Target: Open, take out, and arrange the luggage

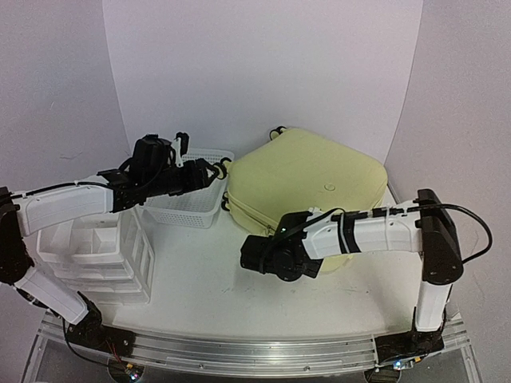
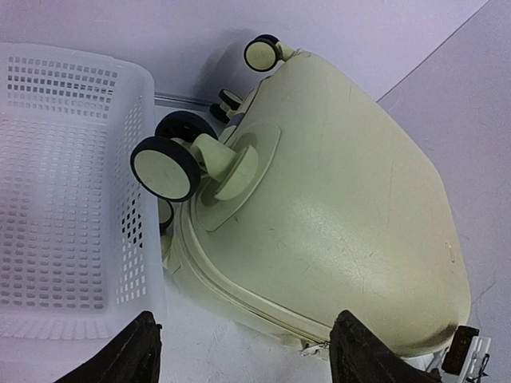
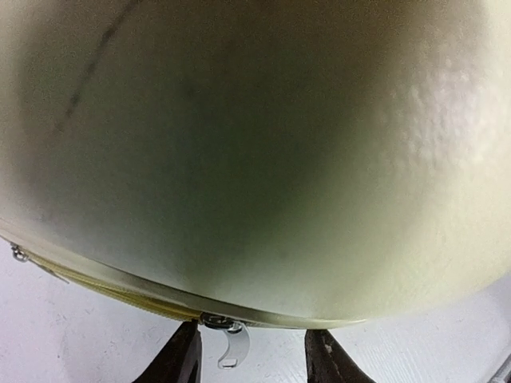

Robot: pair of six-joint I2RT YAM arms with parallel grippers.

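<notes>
Suitcase (image 1: pixel 307 179): lay closed on the bench (image 1: pixel 207 287), far right, just beside the basket (image 1: pixel 188 206).
Left pincer (image 2: pixel 246 339): released, holding nothing.
Right pincer (image 3: pixel 249 355): released, zipper pull (image 3: pixel 229 343) between its fingers.

2 arms (image 1: pixel 375 234): white shells, black joints, black cables, black fingers (image 2: pixel 128 355).
</notes>
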